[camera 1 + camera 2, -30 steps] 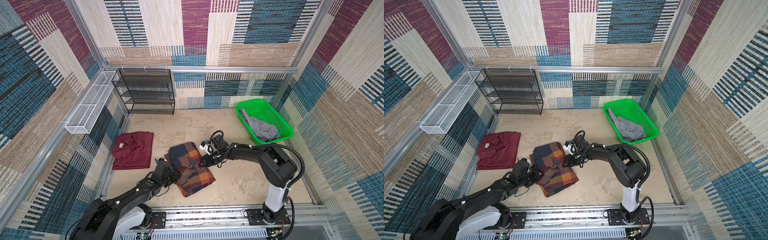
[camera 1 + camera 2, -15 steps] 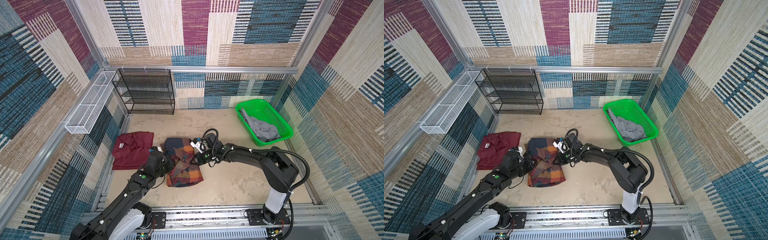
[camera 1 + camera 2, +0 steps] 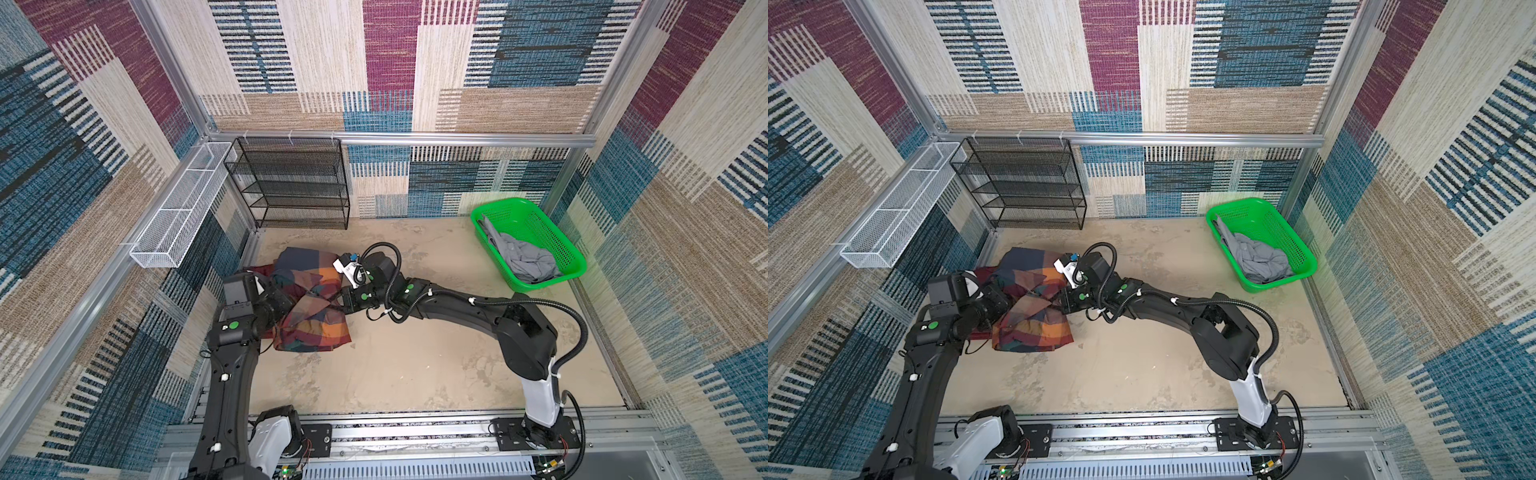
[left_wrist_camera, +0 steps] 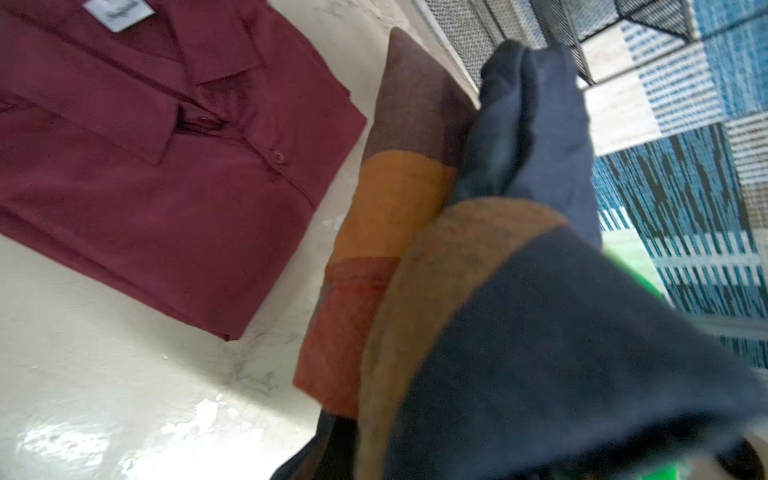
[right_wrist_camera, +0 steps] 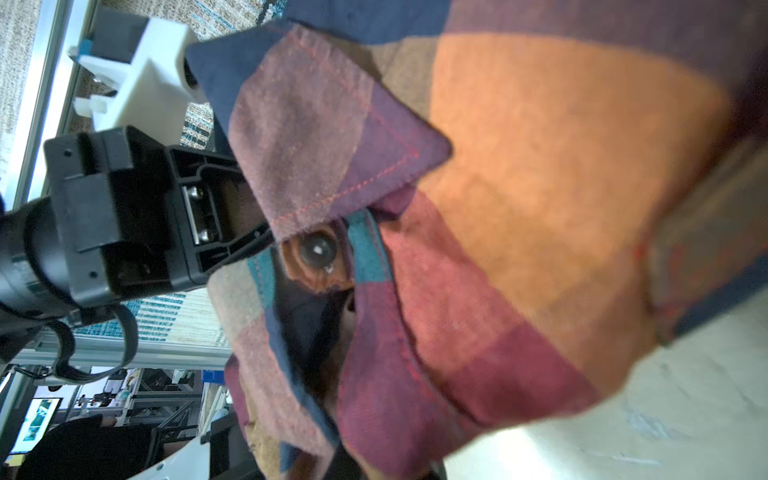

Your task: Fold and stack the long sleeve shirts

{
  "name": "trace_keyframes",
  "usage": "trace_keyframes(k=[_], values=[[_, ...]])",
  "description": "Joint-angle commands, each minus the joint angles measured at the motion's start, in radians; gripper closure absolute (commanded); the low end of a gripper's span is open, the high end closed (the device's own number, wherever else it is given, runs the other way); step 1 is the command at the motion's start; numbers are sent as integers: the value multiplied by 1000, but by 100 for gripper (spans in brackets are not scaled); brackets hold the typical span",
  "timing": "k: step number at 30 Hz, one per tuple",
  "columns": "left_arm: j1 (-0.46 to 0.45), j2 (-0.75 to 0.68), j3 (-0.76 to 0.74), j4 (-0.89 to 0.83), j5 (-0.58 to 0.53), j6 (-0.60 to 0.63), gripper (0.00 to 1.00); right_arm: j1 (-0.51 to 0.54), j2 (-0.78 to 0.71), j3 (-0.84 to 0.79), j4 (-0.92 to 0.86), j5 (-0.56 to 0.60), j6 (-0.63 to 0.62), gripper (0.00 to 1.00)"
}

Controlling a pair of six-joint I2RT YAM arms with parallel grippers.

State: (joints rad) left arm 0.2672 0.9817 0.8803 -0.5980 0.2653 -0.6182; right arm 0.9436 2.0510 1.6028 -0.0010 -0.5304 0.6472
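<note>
Between the two claws hangs the plaid shirt (image 3: 311, 320), a folded bundle sagging toward the bench (image 3: 415, 361); whether its lowest hem touches the bench cannot be told. The left claw (image 3: 286, 301) is clamped tight on one side of the cloth. The right claw (image 3: 340, 300) is clamped tight on the opposite side. Both sets of fingertips are buried in fabric.

The maroon shirt (image 4: 166, 187) lies folded flat, collar and white label up, on the left claw's outer side. The left wrist view shows a strip of bare bench between it and the hanging plaid. The grey shirt (image 3: 523, 257) sits crumpled in the green basket (image 3: 575, 266), well behind the right claw.

The step looks like carrying the plaid over onto the maroon one. It goes best if both claws travel level and at a fixed spacing, so the fold does not fall open. The bundle should ride high enough that its trailing hem clears the maroon edge without dragging it. It should then come down squared to that shirt, with both claws letting go together.

The left arm rises from its base with the elbow bent and the wrist turned inward. The right arm stretches long and low across the middle, its forearm nearly level. The claws face each other.
</note>
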Motion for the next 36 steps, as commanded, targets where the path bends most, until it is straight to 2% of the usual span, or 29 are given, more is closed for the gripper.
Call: trace_keyframes(k=[1, 3, 7, 12, 23, 28, 36], values=[[88, 36, 34, -4, 56, 41, 100, 22, 90, 121, 67, -2, 54, 100], [116, 68, 74, -20, 13, 66, 100, 36, 183, 240, 57, -17, 55, 100], [124, 182, 143, -51, -85, 127, 100, 58, 431, 604, -66, -62, 66, 100], [136, 324, 197, -28, -143, 164, 100, 69, 637, 934, -138, -35, 73, 100], [150, 623, 414, -100, -310, 206, 100, 68, 658, 878, 37, 65, 138, 100], [151, 659, 466, -61, -324, 228, 100, 60, 736, 974, 51, 68, 154, 100], [151, 798, 574, -92, -349, 250, 100, 41, 782, 991, 110, 95, 154, 100]])
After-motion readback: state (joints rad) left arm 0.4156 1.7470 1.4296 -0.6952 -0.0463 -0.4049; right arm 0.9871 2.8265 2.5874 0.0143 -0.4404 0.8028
